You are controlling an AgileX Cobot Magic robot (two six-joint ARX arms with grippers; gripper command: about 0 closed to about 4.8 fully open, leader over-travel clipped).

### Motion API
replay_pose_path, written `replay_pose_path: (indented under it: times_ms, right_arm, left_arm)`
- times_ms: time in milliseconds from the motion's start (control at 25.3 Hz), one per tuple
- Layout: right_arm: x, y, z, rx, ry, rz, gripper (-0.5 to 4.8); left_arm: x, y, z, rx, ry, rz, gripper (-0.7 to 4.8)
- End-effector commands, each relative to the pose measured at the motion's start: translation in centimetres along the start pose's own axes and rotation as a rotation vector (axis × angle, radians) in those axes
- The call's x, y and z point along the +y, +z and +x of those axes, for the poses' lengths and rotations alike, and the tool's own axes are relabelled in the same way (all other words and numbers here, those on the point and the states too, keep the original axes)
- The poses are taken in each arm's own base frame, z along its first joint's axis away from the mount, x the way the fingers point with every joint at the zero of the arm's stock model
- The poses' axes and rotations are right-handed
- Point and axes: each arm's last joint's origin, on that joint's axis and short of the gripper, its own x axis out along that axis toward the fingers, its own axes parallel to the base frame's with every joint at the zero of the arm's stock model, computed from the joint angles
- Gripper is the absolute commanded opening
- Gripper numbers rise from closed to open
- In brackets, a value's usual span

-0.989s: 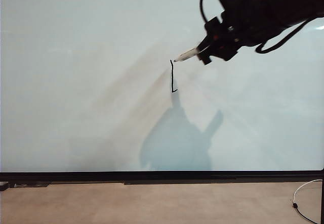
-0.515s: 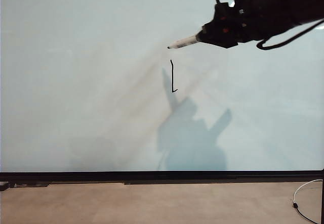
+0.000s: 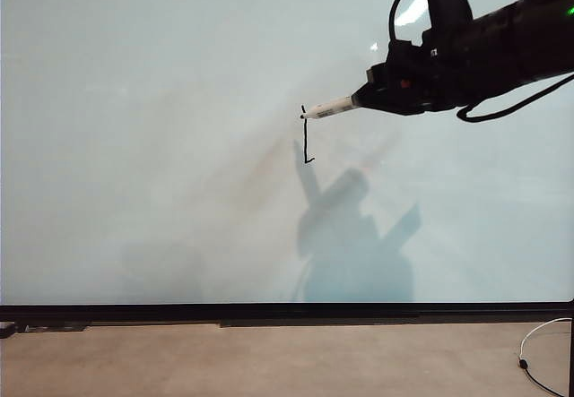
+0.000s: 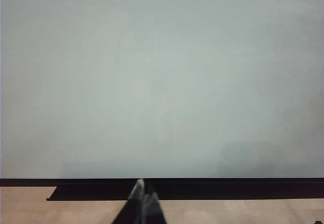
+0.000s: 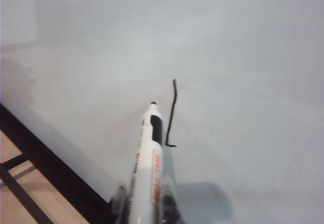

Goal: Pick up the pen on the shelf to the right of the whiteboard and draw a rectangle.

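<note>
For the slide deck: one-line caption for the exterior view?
Right gripper holds the pen at the top of a single drawn stroke on the whiteboard.

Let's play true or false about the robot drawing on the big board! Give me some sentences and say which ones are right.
1. The right gripper is shut on the pen. True.
2. The rectangle is all finished. False: only one upright line with a tiny hook at its bottom is drawn on the whiteboard.
3. The pen's tip is by the top of the drawn line in the exterior view. True.
4. The left gripper holds a second pen. False: it is shut on nothing, low by the board's black bottom edge.
5. The drawn line is red. False: it is black.
</note>
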Motion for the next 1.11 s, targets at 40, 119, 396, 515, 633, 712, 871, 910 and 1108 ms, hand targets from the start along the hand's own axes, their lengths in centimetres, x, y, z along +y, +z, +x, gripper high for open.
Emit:
replay_pose_path:
  times_ms: [40,119,396,515,633,712,871,910,1108]
  right_arm:
    - [-0.5,0.5,0.2,-0.057,0.011,0.007,-0.05]
    - [-0.8,0.5,0.3,-0.061,0.018,0.013,-0.05]
    - [-1.6,0.6,0.3,-0.068,0.006,0.014,-0.05]
    - [-1.6,0.6,0.3,-0.077,0.006,0.014,-0.05]
    - [-1.7,0.6,0.5,-0.078,0.009,0.014,-0.05]
    - [-1.7,0.6,0.7,-0.078,0.013,0.014,-0.05]
    - [-1.9,0.6,1.3,-0.079,0.028,0.017,-0.05]
    - [-1.9,0.6,1.3,-0.08,0.028,0.017,-0.05]
    - [-1.9,0.6,1.3,-0.076,0.008,0.018,-0.05]
  left_arm:
    - [0.0,0.2,0.0,-0.01,-0.004,0.004,-0.04]
    - [0.0,0.2,0.0,-0.009,-0.004,0.004,-0.05]
    - [0.0,0.2,0.0,-0.009,-0.004,0.004,-0.04]
    - [0.0,0.2,0.0,-0.009,-0.004,0.004,-0.04]
    - [0.0,0.2,0.0,-0.009,-0.004,0.004,-0.05]
    - [0.0,0.2,0.0,-0.01,-0.005,0.004,-0.05]
    - [0.0,0.2,0.0,-0.01,-0.004,0.004,-0.04]
    - [0.0,0.2,0.0,-0.009,-0.004,0.004,-0.04]
    - [0.0,0.2,0.0,-0.009,-0.004,0.004,-0.05]
